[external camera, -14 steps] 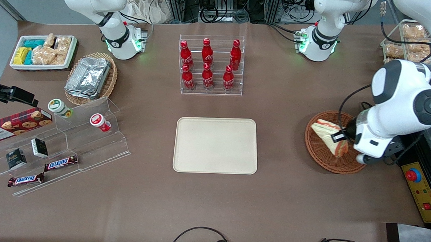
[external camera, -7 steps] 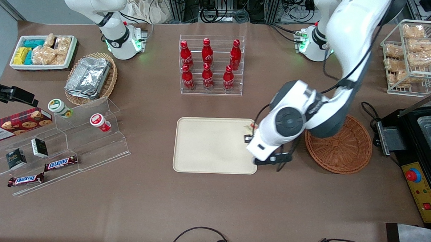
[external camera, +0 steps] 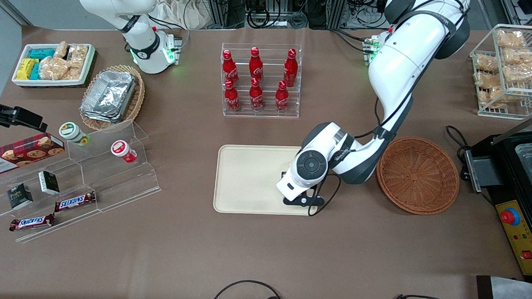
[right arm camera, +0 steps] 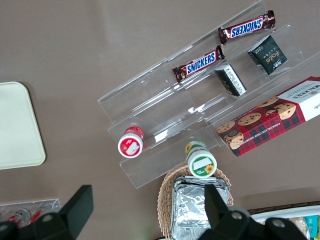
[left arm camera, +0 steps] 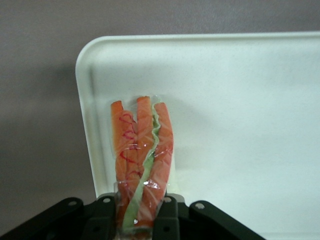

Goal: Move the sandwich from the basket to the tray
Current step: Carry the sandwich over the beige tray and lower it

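Note:
My left gripper (left arm camera: 136, 220) is shut on the wrapped sandwich (left arm camera: 141, 160), whose red-orange and green filling edge shows between the black fingers (left arm camera: 102, 220). It hangs over a corner of the cream-beige tray (left arm camera: 240, 100). In the front view the gripper (external camera: 297, 198) is low over the tray (external camera: 247, 175), at its edge nearest the working arm, and the wrist hides the sandwich. The round reddish-brown basket (external camera: 418, 174) stands beside the tray toward the working arm's end, with nothing in it.
A clear rack of red bottles (external camera: 260, 79) stands farther from the camera than the tray. An acrylic shelf of snacks (external camera: 80, 177) and an oval basket with foil trays (external camera: 111, 95) lie toward the parked arm's end. A wire rack of bagged snacks (external camera: 507, 65) is near the working arm.
The left arm has carried the sandwich out of the basket and over the tray, then lowered toward the tray's surface. The basket now holds nothing.

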{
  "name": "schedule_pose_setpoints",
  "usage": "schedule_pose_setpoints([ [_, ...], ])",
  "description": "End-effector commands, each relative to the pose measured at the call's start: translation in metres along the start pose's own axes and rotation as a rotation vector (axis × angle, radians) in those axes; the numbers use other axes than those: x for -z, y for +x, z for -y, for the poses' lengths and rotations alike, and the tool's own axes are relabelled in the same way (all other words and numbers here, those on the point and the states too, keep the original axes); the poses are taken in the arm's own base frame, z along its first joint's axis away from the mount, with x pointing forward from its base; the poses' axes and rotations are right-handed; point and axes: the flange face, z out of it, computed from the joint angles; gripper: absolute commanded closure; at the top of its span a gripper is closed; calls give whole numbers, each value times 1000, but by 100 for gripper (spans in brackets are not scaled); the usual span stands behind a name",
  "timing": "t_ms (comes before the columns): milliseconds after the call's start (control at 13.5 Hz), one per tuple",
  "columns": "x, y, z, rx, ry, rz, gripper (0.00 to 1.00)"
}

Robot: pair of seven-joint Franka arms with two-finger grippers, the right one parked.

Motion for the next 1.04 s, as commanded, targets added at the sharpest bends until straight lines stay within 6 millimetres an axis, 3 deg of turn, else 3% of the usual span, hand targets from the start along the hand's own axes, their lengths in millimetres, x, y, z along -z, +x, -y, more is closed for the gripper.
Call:
schedule_pose_setpoints([
  [0,-13,3,-2,-61,8,-25,100],
  [148,-13,4,-3,-102,25,-49,100],
  [222,-10,4,-2,-98,27,-51,83],
  [296,-7,4,-1,-87,27,-56,1],
  [593,26,-3,11,-47,65,-21,0],
  [815,64,-21,23,59,141,10,0],
  [963,89,-30,51,110,186,23,0],
])
